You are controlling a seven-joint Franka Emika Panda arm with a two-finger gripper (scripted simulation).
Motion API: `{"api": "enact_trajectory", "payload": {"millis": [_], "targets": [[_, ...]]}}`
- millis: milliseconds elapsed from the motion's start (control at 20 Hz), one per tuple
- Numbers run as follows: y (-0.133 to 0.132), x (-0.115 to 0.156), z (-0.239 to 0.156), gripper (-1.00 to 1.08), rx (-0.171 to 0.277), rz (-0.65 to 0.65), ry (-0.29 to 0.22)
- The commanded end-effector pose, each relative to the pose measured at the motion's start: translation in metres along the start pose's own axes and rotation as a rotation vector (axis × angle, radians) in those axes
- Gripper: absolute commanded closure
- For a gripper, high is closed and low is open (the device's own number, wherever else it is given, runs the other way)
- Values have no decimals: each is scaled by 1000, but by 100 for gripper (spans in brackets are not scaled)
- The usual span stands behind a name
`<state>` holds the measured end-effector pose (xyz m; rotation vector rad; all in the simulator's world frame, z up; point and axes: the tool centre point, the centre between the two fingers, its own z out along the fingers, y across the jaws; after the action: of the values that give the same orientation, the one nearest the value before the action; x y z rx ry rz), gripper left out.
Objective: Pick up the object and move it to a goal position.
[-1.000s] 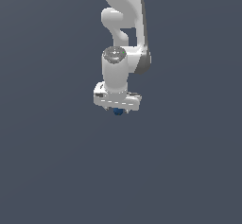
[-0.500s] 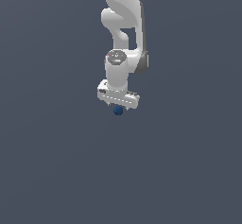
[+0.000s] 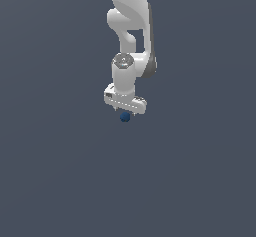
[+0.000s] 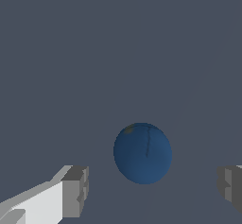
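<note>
The dark blue ball (image 3: pixel 125 116) shows in the exterior view just under the white gripper (image 3: pixel 125 112), which points straight down over it. In the wrist view the ball (image 4: pixel 142 152) lies between the two grey fingertips (image 4: pixel 75 191), with a clear gap on each side. The gripper (image 4: pixel 152 188) is open and neither finger touches the ball. The ball's underside and what it rests on do not show apart from the plain grey ground.
The white arm (image 3: pixel 131 26) rises from the gripper to the exterior view's upper edge. A flat, plain grey surface (image 3: pixel 200 181) surrounds it, with no other object or edge in sight.
The gripper hand has turned slightly and shifted a little in the exterior view. The ball now shows more plainly below the hand.
</note>
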<state>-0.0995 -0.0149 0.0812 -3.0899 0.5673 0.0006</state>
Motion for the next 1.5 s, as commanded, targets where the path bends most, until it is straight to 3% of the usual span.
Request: {"api": "enact_trajectory", "payload": {"millis": [0,800,850,1450], "targets": [[0,0,2,-92,0,0,0],[0,-2,50,-92,0,4,0],[0,-2,50,108,0,4,0],[0,-1,48,108,1,4,1]]}}
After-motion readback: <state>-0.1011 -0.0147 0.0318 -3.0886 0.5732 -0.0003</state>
